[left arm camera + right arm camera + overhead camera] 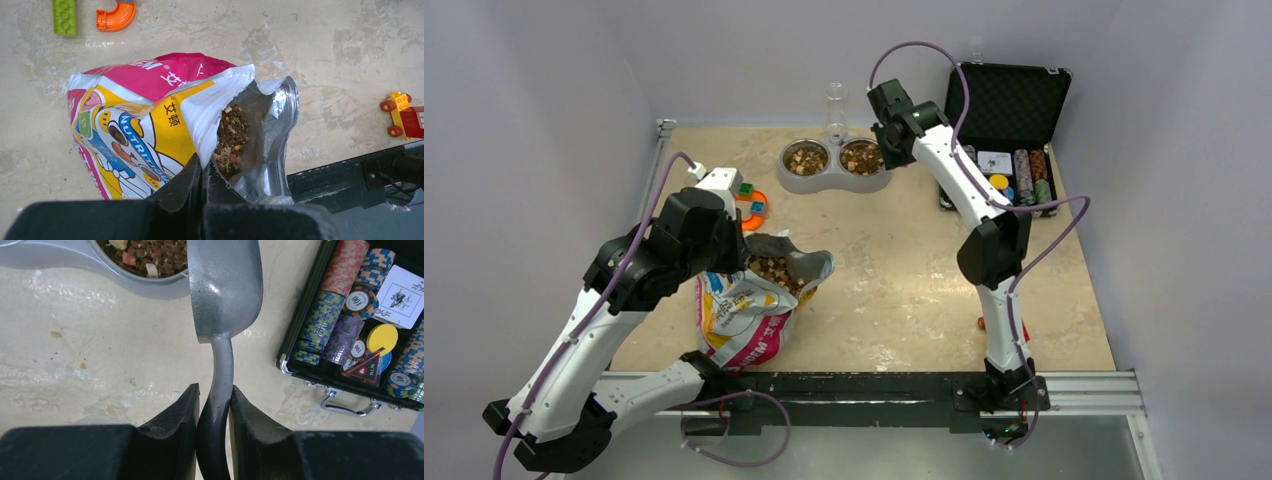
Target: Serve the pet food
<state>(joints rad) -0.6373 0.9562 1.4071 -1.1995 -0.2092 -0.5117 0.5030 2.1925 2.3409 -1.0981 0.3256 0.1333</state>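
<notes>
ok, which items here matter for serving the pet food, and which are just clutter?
Job: pet food, bag, scoop, double bowl.
Lying about: poker chip case, green brick, orange curved piece, toy car, clear bottle.

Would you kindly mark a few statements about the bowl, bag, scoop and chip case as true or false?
1. The right gripper holds the metal scoop by its handle. True.
2. Both wells of the double bowl are empty. False: both hold pet food.
3. The foil bag is open, with pet food showing inside. True.
4. The chip case has its lid shut. False: the lid stands open.
5. The left gripper is wide open. False: it is shut on the foil bag's rim.
</notes>
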